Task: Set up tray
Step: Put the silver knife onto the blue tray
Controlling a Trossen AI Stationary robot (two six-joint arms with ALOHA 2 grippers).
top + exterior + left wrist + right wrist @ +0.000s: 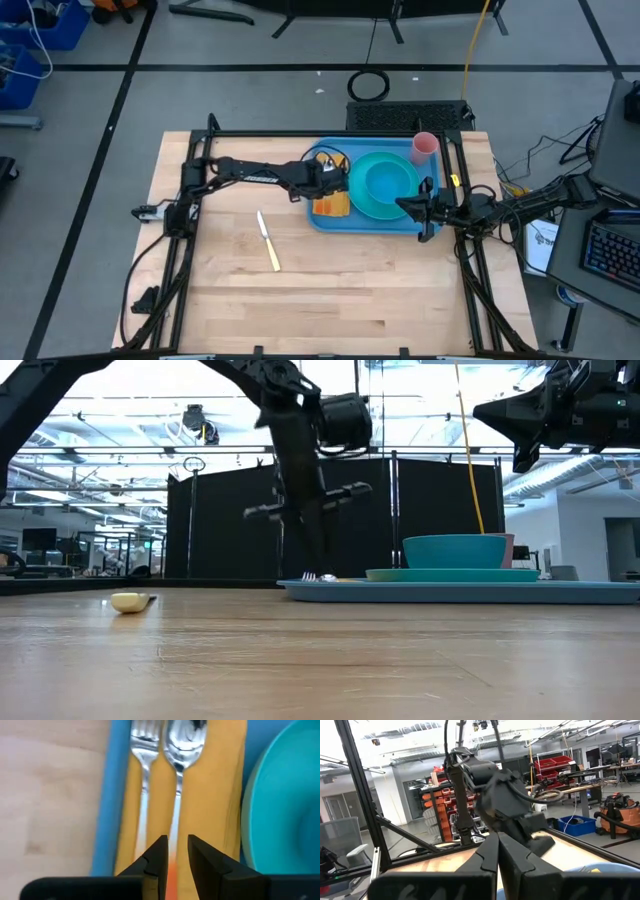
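The tray (330, 218) lay on the table (300, 300) toward its far right, roughly at two o'clock from the table's middle. On it sat a round plate (385, 208) with a bowl (388, 180) on top, and a pink cup (424, 146) stood at the tray's far right corner, at about one o'clock from the bowl. At nine o'clock from the plate a yellow napkin (160, 785) lay along the tray's left edge, and on it a fork (144, 750) and a spoon (181, 750) rested side by side, heads pointing the same way.

The left tool (174, 851) hung just over the spoon's handle, its fingers a little apart with the handle showing in the gap between them — whether they pinched it or had just let it go could not be told. The right tool (496, 851) waited, pressed together and empty, at the tray's right edge, at about four o'clock from the plate.

One thing was left out: a knife (268, 241) with a pale handle lay on the bare table, well apart from the tray, at about seven o'clock from the napkin. By the look of it the setting was mostly done — plate, bowl, cup, napkin, fork and spoon in place — and the knife was probably the last piece to bring over.
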